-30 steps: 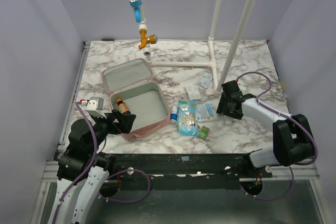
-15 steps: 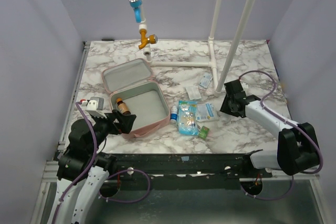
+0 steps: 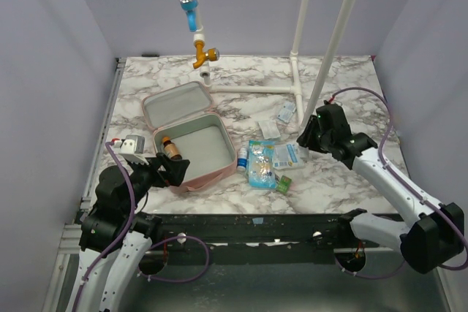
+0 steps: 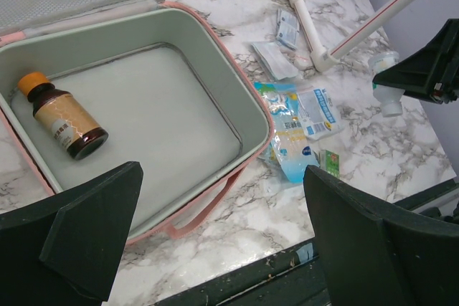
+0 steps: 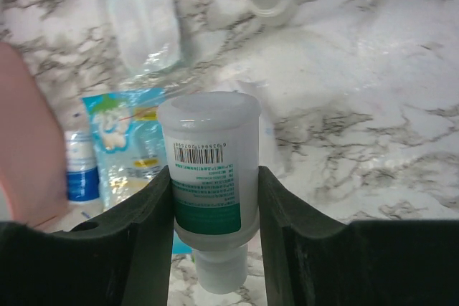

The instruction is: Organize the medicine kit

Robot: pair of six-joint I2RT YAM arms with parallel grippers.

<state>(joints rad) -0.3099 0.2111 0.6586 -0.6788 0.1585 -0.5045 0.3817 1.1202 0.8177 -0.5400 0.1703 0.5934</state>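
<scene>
The medicine kit [image 3: 187, 153] is a pink clamshell case lying open on the marble table, its grey-lined lid [image 3: 176, 103] folded back. A brown bottle with an orange cap [image 4: 63, 116] lies in its left part. My left gripper [image 4: 222, 216] hovers open over the case's near corner, with nothing between its fingers. My right gripper [image 5: 214, 198] is shut on a white bottle with a green label [image 5: 209, 170], held cap down above the table. In the top view that gripper [image 3: 310, 137] hangs right of the blue packets [image 3: 261, 162].
A small blue-labelled bottle [image 3: 242, 157] lies beside the case's right wall. A small green box [image 3: 284, 183] sits near the front edge. Two clear sachets [image 3: 287, 112] [image 3: 268, 128] lie by the white pipe frame [image 3: 300, 56]. A tap fitting [image 3: 191, 12] hangs over the back.
My right gripper has closed on the white bottle and lifted it off the table, and the arm has risen and swung slightly left. The left arm has not moved.
</scene>
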